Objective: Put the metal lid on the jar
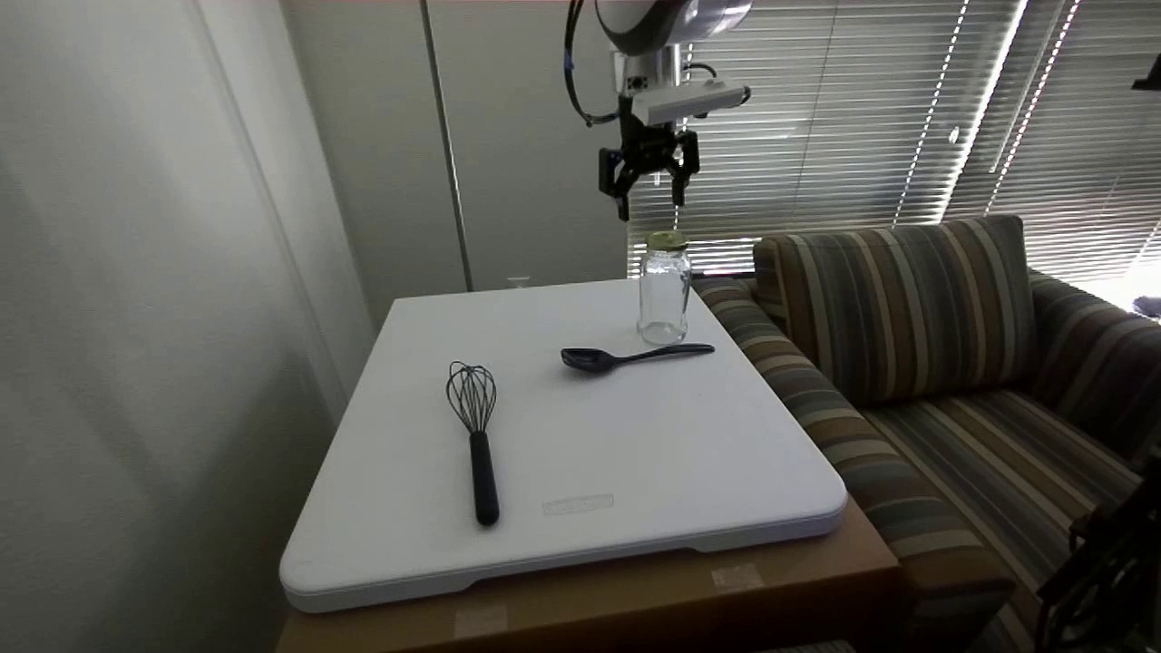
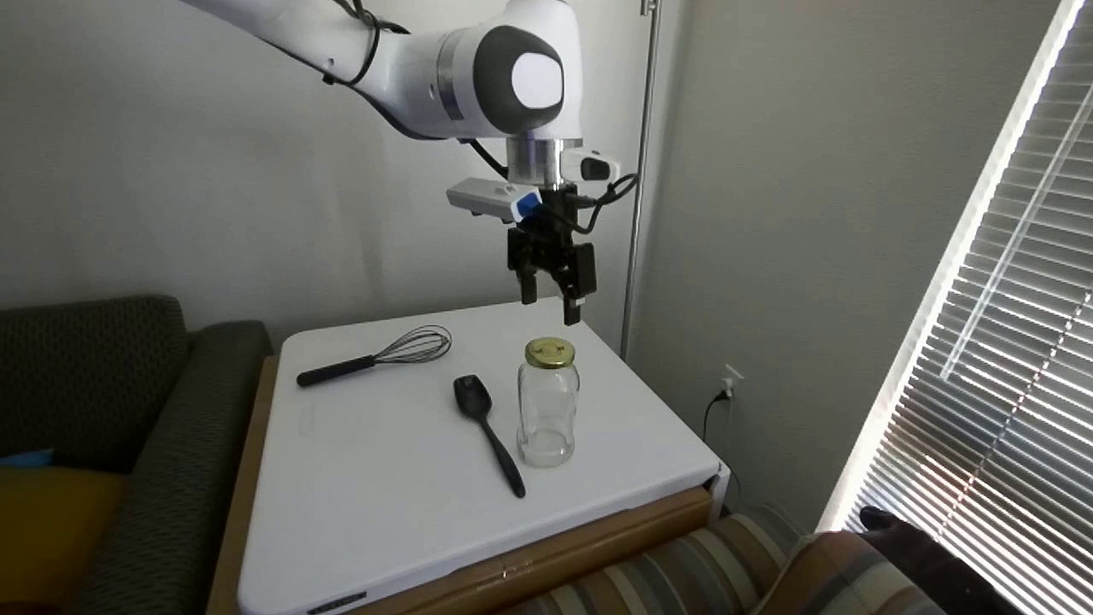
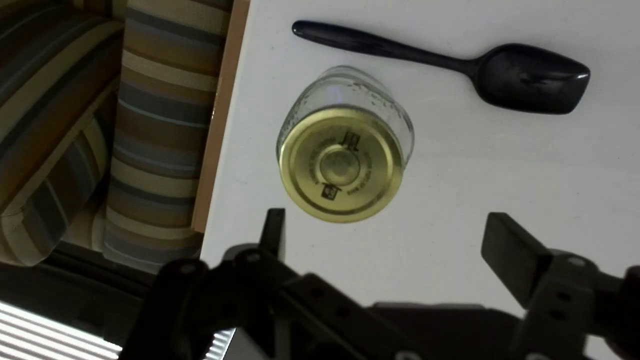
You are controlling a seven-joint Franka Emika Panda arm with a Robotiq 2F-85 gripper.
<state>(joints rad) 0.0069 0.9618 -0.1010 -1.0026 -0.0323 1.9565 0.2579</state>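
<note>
- The metal lid (image 3: 341, 165) sits level on the mouth of the jar (image 2: 546, 418), covering it. I can make out dark print on its gold top, too small to read. Whether it is screwed tight, I cannot tell.
- The jar, clear glass, stands upright on the white table (image 1: 580, 435), near the edge that faces the striped couch (image 1: 952, 453).
- Above the jar hangs the gripper (image 2: 551, 309), fingertips pointing down, apart from the lid. Its two fingers are spread wide. Looking down from the wrist view, I see the lid closer to the finger on the couch side.
- A white robot arm (image 2: 410, 77) reaches in over the table and carries the gripper.
- Just beside the jar lies a black spoon (image 3: 441, 59), its handle running past the base of the glass and its bowl turned toward the whisk's side of the table.
- The black whisk (image 1: 479, 446) lies well apart from the jar, on the far side of the spoon.
- A brown base (image 1: 789, 580) shows under the table.
- A striped cushion (image 1: 898, 308) leans on the couch, and white blinds (image 1: 798, 154) hang behind it, letting in light.
</note>
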